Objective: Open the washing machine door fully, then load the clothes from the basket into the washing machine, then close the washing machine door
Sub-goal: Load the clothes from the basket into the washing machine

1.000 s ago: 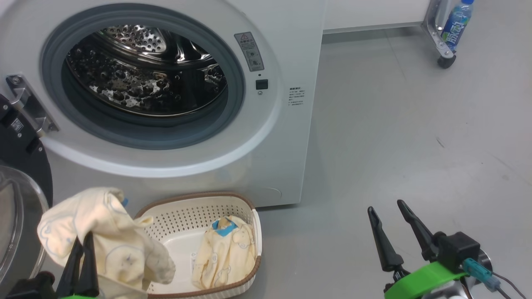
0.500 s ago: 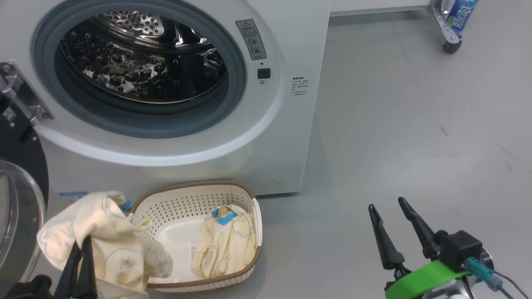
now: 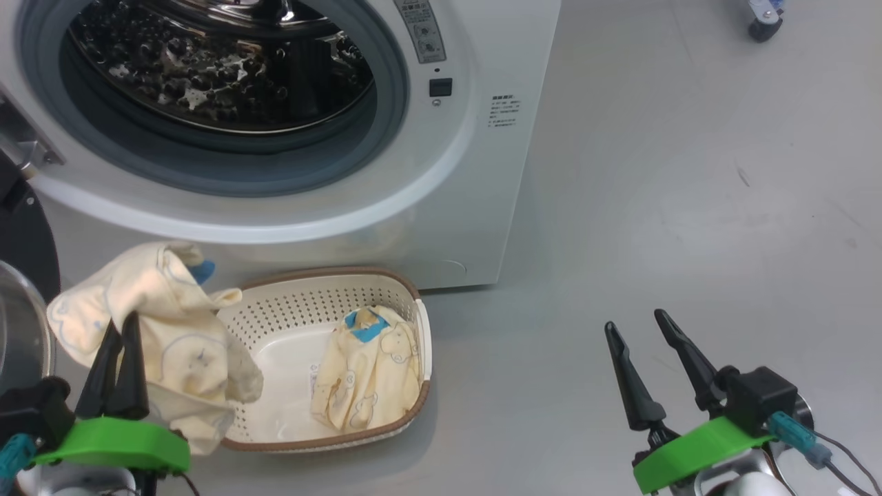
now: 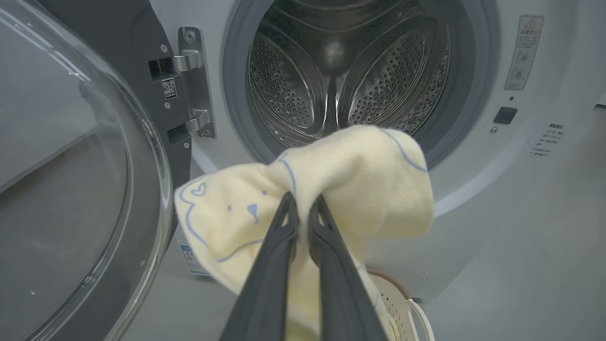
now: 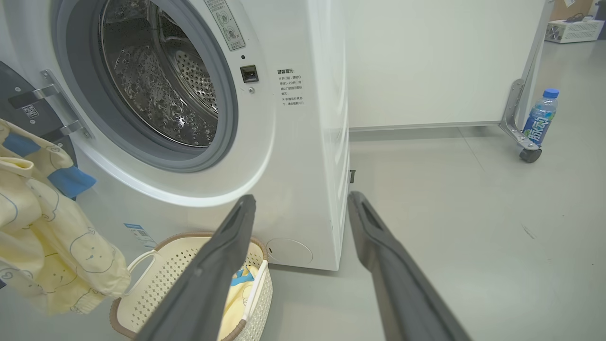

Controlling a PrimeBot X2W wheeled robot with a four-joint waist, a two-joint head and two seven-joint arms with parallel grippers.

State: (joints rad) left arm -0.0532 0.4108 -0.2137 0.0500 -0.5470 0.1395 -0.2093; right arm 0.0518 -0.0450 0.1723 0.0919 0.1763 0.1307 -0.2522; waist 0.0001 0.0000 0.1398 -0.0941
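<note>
- The left pincer [image 3: 122,320] is pressed together on a fold of a pale yellow garment [image 3: 172,324], held up beside the basket [image 3: 296,313] and below the washing machine [image 3: 475,172] opening.
- The right pincer [image 3: 635,322] hangs spread and empty over the floor [image 3: 689,207].
- The garment looks light, limp and likely to snag, so a bunched fold is the surest hold.
- A second garment [image 3: 368,372] lies in the basket.
- The door [image 4: 71,166] stands open.

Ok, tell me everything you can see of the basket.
The basket is a cream-white plastic tub with perforated walls, a brown woven-look rim and white side handles. It stands upright on the grey floor in front of the washing machine. One pale yellow garment with a blue patch lies in its right half; the rest is bare. A second, lifted garment hides its left end in the head view.
</note>
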